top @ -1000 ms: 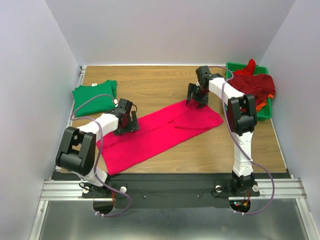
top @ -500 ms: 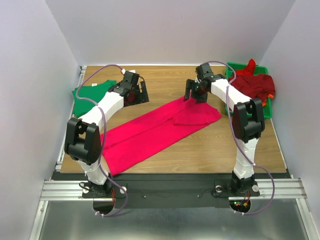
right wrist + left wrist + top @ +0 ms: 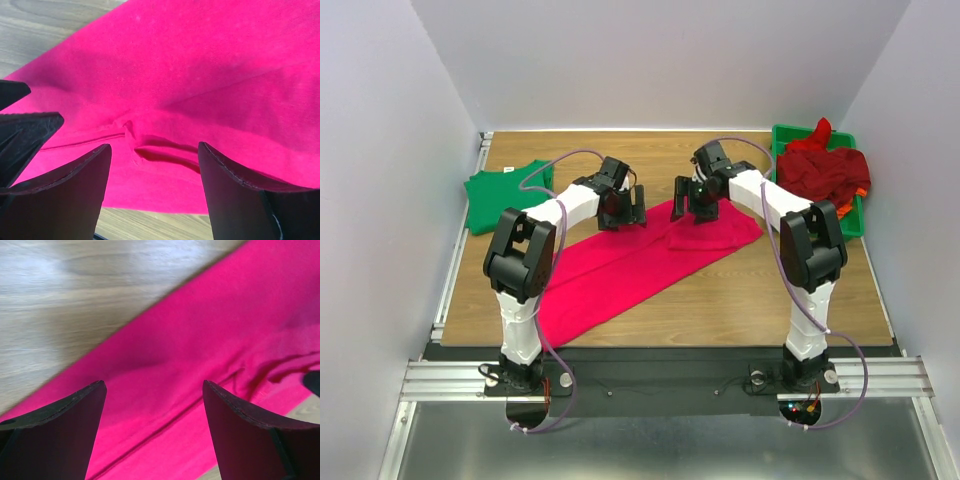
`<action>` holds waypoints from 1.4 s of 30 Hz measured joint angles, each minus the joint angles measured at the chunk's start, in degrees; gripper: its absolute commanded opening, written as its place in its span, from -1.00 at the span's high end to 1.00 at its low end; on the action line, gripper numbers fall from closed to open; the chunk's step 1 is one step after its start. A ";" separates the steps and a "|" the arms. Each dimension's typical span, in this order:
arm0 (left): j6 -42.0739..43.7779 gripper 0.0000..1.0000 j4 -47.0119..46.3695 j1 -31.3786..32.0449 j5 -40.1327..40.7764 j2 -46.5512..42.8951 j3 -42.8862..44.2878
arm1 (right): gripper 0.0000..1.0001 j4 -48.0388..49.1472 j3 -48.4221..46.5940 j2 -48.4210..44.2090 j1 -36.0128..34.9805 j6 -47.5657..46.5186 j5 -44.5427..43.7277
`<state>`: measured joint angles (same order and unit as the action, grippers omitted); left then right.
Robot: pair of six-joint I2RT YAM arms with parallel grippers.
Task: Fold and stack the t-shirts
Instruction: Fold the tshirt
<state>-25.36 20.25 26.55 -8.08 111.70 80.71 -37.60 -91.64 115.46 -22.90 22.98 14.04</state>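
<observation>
Since 1 s ago the left tool (image 3: 154, 386) has swung from the lower-left part of the pink shirt (image 3: 610, 275), up past the green shirt (image 3: 505, 195), to the shirt's upper edge at frame centre. The right tool (image 3: 154, 147) has slid a bit left along that same edge. Both now sit close together over the cloth, fingers spread, nothing held.

The pink shirt lies flat on the counter (image 3: 750, 290) as a long diagonal band, lower left to centre right. The green one is folded at upper left. Dark red shirts (image 3: 825, 170) are heaped in the tray (image 3: 851, 226) at upper right.

Step in hand, prob.: pinch the upper end for the next fold. To do it well:
- drop both tools straight down and nip all layers, incl. the puckered seam (image 3: 150, 150) under the right tool
- close at the same time, lift level
- carry toward lower left in sync, w/o dragging or twisting the band

No brand, label or writing is readable in any view.
</observation>
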 measured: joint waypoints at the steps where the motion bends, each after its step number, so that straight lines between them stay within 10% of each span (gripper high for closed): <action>1: -0.07 -0.80 -0.11 0.07 -0.61 0.02 0.00 | -0.50 0.52 0.39 0.00 -0.20 0.17 0.33; 42: -0.66 -0.80 -2.93 0.09 -2.54 2.03 -0.85 | -0.47 7.08 15.32 -5.55 -4.33 1.27 5.55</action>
<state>-26.02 17.32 26.63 -10.61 113.73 79.85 -30.52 -76.31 109.91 -27.22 24.25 19.59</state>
